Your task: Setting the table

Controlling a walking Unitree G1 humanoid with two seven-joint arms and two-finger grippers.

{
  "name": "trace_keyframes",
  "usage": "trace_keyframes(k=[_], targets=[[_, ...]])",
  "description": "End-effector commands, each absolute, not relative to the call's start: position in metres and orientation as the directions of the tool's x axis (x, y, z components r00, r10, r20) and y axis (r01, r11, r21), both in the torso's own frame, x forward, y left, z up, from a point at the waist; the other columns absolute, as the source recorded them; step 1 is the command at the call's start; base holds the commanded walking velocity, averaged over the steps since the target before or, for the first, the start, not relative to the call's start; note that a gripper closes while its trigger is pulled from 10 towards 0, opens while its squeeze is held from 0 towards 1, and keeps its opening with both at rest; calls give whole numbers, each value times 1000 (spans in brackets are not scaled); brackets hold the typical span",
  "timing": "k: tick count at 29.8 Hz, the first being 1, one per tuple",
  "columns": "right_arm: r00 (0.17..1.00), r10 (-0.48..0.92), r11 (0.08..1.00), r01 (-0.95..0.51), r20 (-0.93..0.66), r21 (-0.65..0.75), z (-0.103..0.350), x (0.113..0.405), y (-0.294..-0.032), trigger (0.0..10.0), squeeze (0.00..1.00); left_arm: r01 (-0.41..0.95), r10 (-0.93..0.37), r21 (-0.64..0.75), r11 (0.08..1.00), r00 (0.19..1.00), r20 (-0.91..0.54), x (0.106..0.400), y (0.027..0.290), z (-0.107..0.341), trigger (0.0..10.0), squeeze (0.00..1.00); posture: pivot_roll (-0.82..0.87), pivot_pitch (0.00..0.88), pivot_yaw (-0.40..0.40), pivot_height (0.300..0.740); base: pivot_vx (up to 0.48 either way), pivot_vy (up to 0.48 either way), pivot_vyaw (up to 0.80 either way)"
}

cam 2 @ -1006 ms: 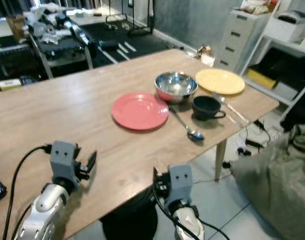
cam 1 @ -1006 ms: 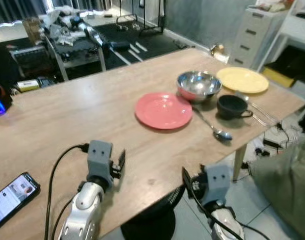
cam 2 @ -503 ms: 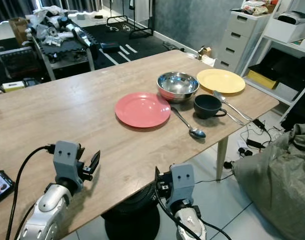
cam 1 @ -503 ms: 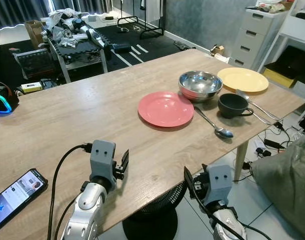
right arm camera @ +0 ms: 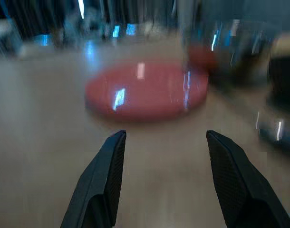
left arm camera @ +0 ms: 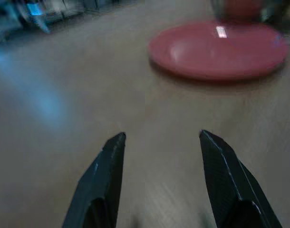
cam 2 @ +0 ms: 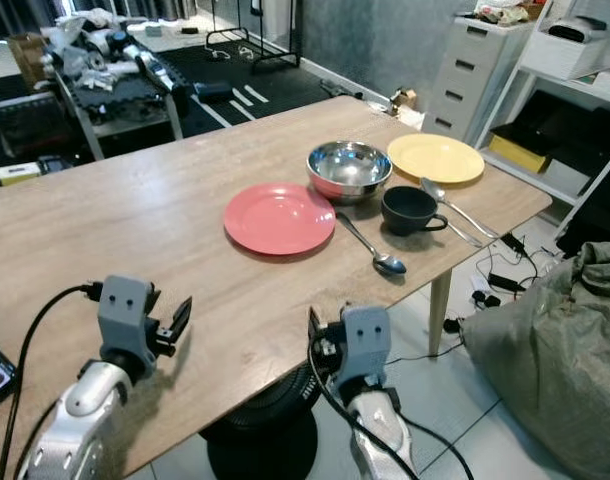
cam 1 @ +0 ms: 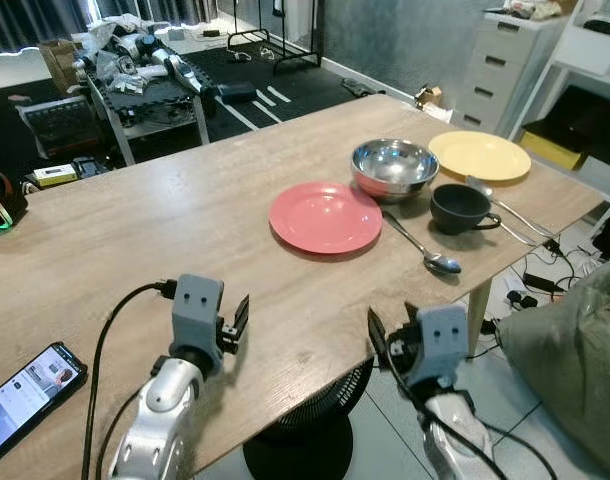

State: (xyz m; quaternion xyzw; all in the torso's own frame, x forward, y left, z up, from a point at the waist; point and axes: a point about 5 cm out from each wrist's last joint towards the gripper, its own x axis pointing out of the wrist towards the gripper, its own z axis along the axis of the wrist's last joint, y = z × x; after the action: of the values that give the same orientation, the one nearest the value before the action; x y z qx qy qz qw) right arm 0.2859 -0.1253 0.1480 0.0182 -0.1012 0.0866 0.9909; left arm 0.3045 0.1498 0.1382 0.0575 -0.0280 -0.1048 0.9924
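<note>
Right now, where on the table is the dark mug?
In the left eye view the dark mug stands toward the wooden table's right end, just in front of the shiny metal bowl, near the round yellow plate.

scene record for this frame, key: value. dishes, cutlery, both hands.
table: wooden
pink plate: centre of table
steel bowl: just behind pink plate, toward yellow plate
yellow plate: far right corner
dark mug: right of pink plate
spoon: between pink plate and mug
left hand: open, empty, over near edge
right hand: open, empty, at near edge
phone: near left edge
</note>
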Motion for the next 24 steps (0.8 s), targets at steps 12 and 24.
trace_keyframes(k=[12, 24], targets=[[985, 171, 949, -171, 24, 265, 157, 343, -92, 10000, 0, 242, -257, 361, 901, 966, -5, 343, 200, 184, 10000, 0, -11, 38, 91, 740, 0, 0, 0], [984, 11, 986, -41, 178, 162, 187, 328, -140, 10000, 0, 420, -435, 344, 840, 900, -36, 379, 163, 195, 10000, 0, -72, 80, 128, 740, 0, 0, 0]])
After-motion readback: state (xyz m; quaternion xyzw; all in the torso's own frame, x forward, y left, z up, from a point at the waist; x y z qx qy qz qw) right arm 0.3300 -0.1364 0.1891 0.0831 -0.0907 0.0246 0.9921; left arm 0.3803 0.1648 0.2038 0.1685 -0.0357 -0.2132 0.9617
